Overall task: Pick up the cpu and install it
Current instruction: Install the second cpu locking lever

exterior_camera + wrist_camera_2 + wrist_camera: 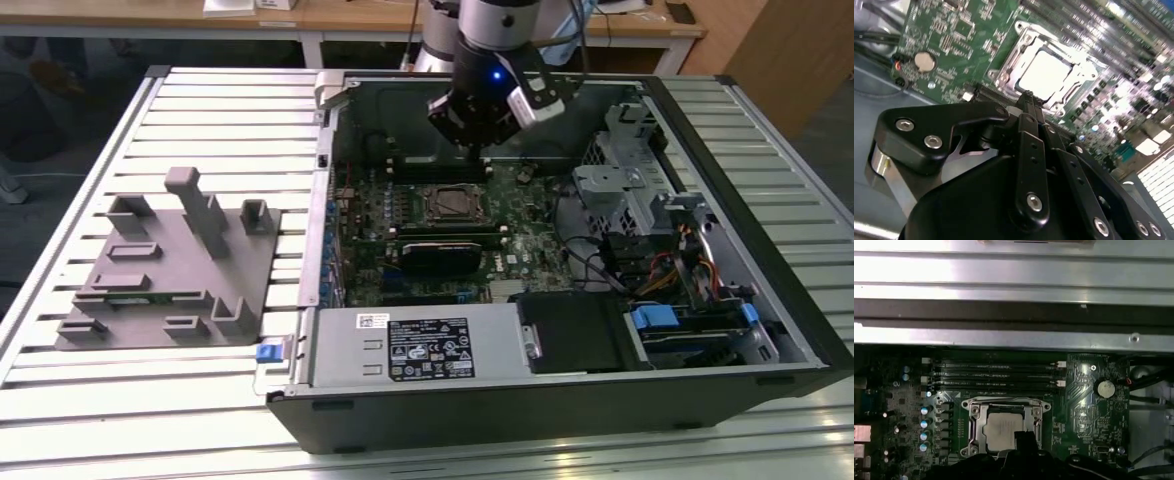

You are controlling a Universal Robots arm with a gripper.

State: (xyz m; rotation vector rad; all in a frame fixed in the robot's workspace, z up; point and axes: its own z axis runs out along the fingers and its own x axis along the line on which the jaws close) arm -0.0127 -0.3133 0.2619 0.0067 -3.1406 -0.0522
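cpu [1002, 430] — flat, silvery square — sits in its metal-framed socket [973, 412], jaws clenched, empty.

The cpu [1002, 429] is a small flat square chip with a pale silvery-white metal top. It lies flat, top face up, seated inside the metal-framed socket [1001, 427] on the green motherboard [1084, 405]. In the first wrist view it sits low in the frame, a little left of centre, and its lower right corner is hidden behind a dark part in front of it. In the second wrist view the cpu [1046, 71] appears in the upper middle of the frame, bright and glaring, seen at a slant. In the exterior view it sits in the socket slightly above the frame's centre [454, 203].
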